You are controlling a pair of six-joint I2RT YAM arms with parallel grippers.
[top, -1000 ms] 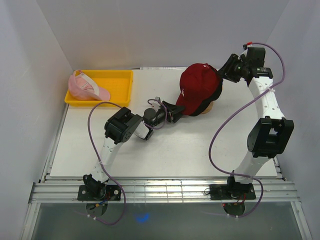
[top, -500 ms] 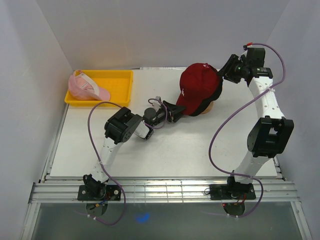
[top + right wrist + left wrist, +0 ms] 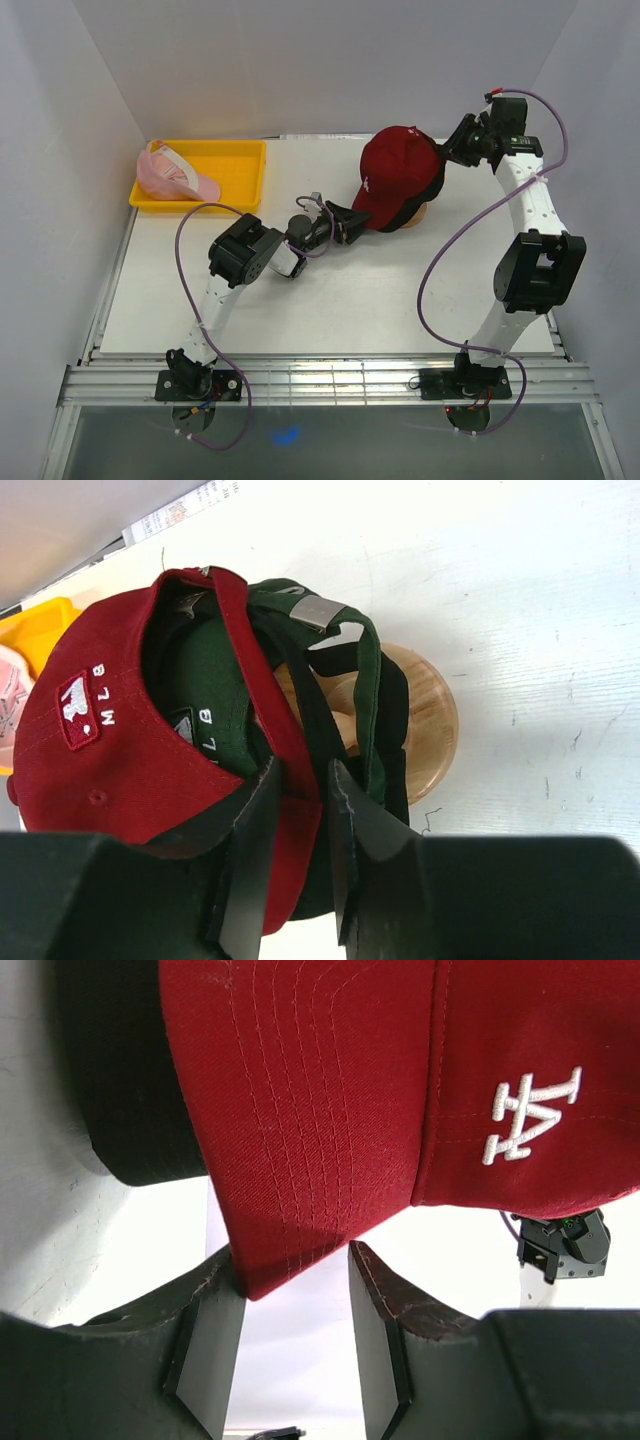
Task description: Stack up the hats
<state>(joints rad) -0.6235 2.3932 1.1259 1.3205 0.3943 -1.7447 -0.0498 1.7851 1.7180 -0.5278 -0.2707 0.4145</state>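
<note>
A: Two grippers on it?
B: Yes. The right gripper (image 3: 300, 780) is closing on the dark red hat's rear band; the left gripper (image 3: 290, 1270) stands spread about the stitched brim tip. The hat caps a dark green hat (image 3: 200, 680) on the round wooden stand (image 3: 430, 720).

yellow tray (image 3: 240, 168), wooden stand (image 3: 432, 730), white table (image 3: 330, 300)

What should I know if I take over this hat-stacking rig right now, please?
Left pincer: open, one jaw on either side of the brim tip of the red cap.
Right pincer: closing on the red cap's rear band.
Done: the red cap tops the green cap and black cap on the wooden stand.
To do: the pink cap lies in the yellow tray, not yet stacked.
</note>
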